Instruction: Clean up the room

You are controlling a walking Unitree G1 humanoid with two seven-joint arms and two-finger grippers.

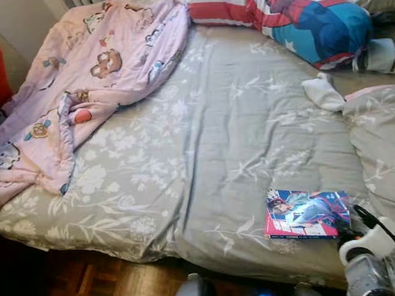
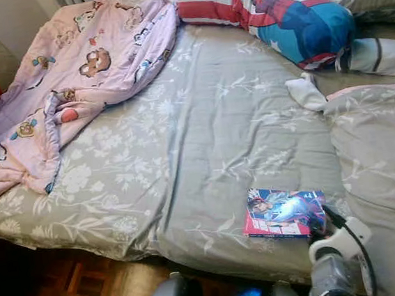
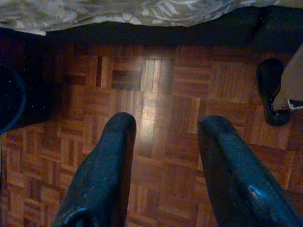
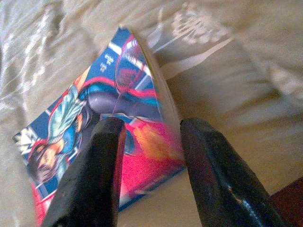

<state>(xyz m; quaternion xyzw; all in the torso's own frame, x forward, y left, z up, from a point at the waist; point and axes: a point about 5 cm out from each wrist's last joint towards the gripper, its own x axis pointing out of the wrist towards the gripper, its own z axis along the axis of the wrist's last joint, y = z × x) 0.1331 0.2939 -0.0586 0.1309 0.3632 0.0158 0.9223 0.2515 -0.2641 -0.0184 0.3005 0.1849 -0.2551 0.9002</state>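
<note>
The book [image 1: 306, 213] lies near the bed's [image 1: 185, 163] foot edge, toward its right corner. The right gripper [image 4: 150, 135] straddles its corner, fingers spread, seemingly to pinch it. The left gripper [image 3: 165, 137] hangs idle, spread.

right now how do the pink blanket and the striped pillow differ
The pink blanket is thin, rumpled and spread at the bed's left, one edge spilling over the side; the striped pillow is plump and lies at the far right. The blanket is pale with small cartoon prints; the pillow is bold red, white and blue. Both rest on the grey floral sheet.
</note>
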